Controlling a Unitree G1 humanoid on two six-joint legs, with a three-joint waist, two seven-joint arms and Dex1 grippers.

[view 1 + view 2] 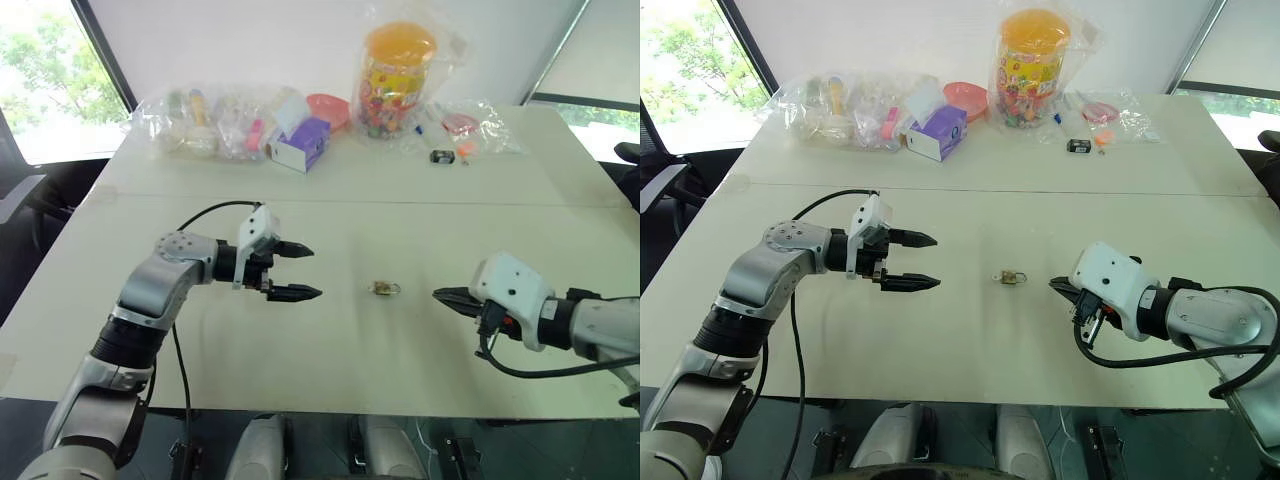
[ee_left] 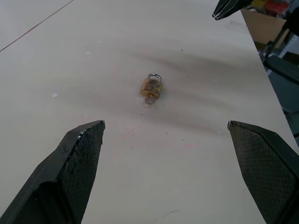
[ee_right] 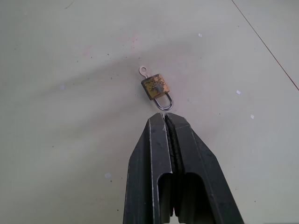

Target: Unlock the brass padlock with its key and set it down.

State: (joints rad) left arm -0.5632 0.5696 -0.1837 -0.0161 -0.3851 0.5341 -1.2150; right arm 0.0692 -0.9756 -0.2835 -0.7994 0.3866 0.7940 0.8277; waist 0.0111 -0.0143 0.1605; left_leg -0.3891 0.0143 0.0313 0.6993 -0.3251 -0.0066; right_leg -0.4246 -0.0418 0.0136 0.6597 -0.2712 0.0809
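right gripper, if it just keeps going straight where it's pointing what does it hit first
Most likely the padlock: the shut right gripper points at its shackle end, with bare table between them. Its height above the table is hard to judge, so it might touch the tabletop first.

The left arm reaches in from the surface's left side, bent at the elbow, its tool (image 1: 293, 272) pointing toward the middle with both black fingers spread wide, nothing between them. The right arm comes in low from the right edge; its tool (image 1: 1057, 286) points toward the middle, fingers pressed together, empty.
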